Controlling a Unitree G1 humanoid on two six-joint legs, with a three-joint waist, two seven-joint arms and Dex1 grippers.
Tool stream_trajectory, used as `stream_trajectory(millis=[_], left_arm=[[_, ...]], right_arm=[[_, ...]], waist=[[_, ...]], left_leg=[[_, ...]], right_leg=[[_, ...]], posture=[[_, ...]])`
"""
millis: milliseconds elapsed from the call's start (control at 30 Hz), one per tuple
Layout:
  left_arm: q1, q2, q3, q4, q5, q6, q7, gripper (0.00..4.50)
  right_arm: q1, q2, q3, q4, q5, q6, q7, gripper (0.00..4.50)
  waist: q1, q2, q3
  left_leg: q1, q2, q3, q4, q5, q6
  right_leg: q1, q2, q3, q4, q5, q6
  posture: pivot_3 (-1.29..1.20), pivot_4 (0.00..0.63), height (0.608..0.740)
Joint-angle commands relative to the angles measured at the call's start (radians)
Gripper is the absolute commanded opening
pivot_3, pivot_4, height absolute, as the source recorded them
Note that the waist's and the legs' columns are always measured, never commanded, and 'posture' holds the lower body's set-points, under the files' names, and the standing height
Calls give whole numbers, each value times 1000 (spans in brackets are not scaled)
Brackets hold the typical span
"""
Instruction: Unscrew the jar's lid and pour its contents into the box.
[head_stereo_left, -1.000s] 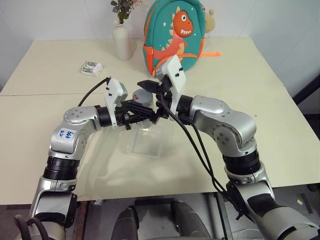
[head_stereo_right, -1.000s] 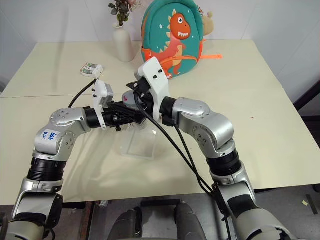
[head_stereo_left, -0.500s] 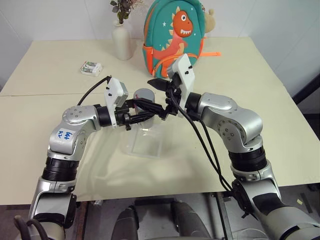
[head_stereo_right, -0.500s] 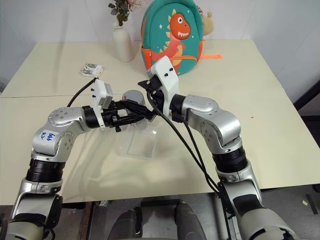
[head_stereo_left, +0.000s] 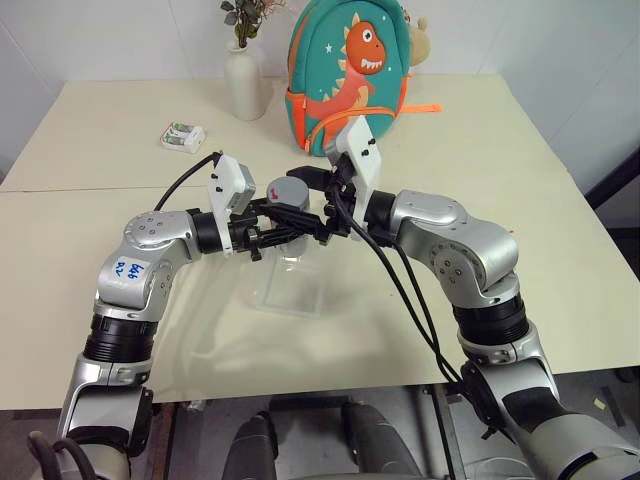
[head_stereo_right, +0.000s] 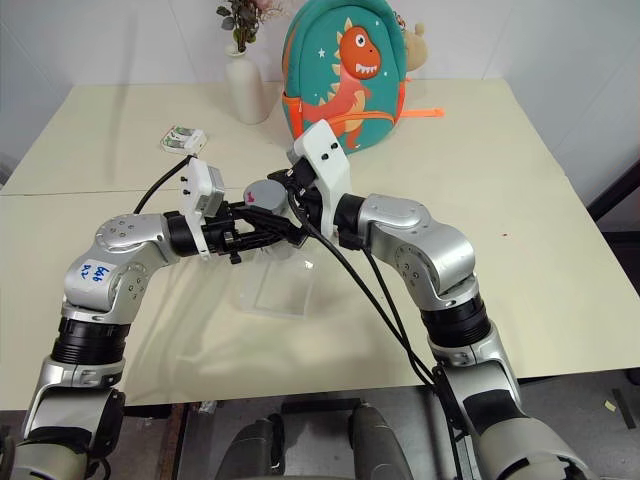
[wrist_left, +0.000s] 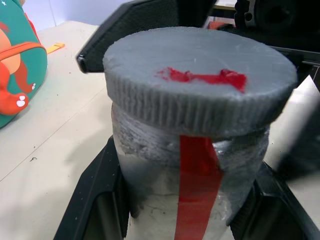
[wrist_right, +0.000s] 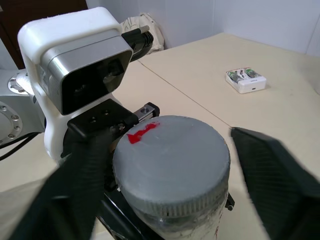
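Observation:
My left gripper (head_stereo_left: 298, 226) is shut on the jar (wrist_left: 195, 170), a silvery cylinder with a red stripe, and holds it upright above the box (head_stereo_left: 262, 295), a clear shallow tray on the table. The grey lid (head_stereo_left: 288, 190) with a red mark sits on the jar. My right gripper (head_stereo_left: 304, 192) reaches in from the right, its fingers (wrist_right: 270, 175) still open but closing on opposite sides of the lid's rim (wrist_right: 170, 155). The contents are hidden inside the frosted jar.
A green dinosaur backpack (head_stereo_left: 345, 70) stands behind the arms. A white vase (head_stereo_left: 245, 85) with a dried sprig is at the back. A small white-green packet (head_stereo_left: 183, 136) lies to the back left. The right arm's cables hang over the table's near side.
The right gripper's fingers, wide open and drawn slightly off the lid half a second ago, have come back around it and are still closing in. The left gripper and jar stayed put.

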Motion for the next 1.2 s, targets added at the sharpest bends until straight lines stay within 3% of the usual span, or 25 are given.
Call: stream_trajectory(millis=[33,233,467,600,933,1133,1200], left_arm=[[4,6,21,-42,-17,-11,-8,1994],[5,-1,21,-35,-39,-30,-51,1994],[-7,31,9,-10,-120,-70,-312,1994],[-32,37,0,33,-126,-97,-404,1994],[-45,2,15,63,-114,-146,-374,1994],[-32,10,37,59,-114,-143,-357,1994],[-25,23,48,60,-110,-136,-358,1994]], right_arm=[[-18,5,-36,-15,9,-18,9,2606],[-16,-23,-31,-16,28,-32,89,2607],[-61,-188,-18,58,81,-101,479,2607],[-102,-240,-4,128,77,-134,619,2607],[-102,-244,-20,155,83,-135,635,2607],[-79,-263,-61,97,119,-83,594,4483],[-74,-263,-88,89,120,-89,575,4483]], waist=[[0,0,0],[1,0,0],[0,0,0],[-1,0,0],[0,0,0],[2,0,0],[-1,0,0]], left_leg=[[0,0,0,0,0,0],[0,0,0,0,0,0],[0,0,0,0,0,0],[1,0,0,0,0,0],[1,0,0,1,0,0],[1,0,0,1,0,0],[1,0,0,1,0,0]], right_leg=[[0,0,0,0,0,0],[0,0,0,0,0,0],[0,0,0,-1,0,0],[0,1,0,0,0,0],[1,0,0,0,0,0],[1,0,0,0,0,0],[1,0,0,1,0,0]], posture=[[0,150,740],[0,150,740],[0,150,740],[0,150,740],[0,150,740],[0,150,740],[0,150,740]])
